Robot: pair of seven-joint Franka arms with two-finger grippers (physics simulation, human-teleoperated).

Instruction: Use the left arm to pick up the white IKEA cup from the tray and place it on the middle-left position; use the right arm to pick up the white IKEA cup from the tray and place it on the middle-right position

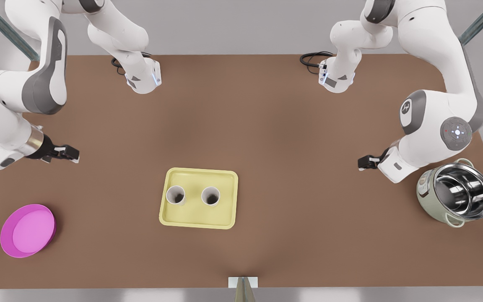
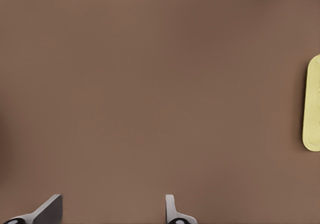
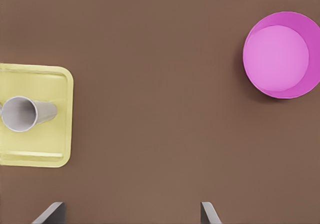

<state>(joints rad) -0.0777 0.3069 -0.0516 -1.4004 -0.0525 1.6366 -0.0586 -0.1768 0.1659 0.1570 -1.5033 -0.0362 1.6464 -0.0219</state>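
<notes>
Approach step, nothing grasped: both white cups [image 1: 175,195] [image 1: 211,196] stand in the tray [image 1: 199,222]. The left pincer [image 1: 361,162] and right pincer [image 1: 75,155], both spread, must each reach in.

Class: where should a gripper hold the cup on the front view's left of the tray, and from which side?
Probably its upper wall near the rim, from above: the cup stands upright, mouth up, no handle visible, inside the tray. The open right gripper is nearer; the left gripper, also open, waits opposite.
</notes>
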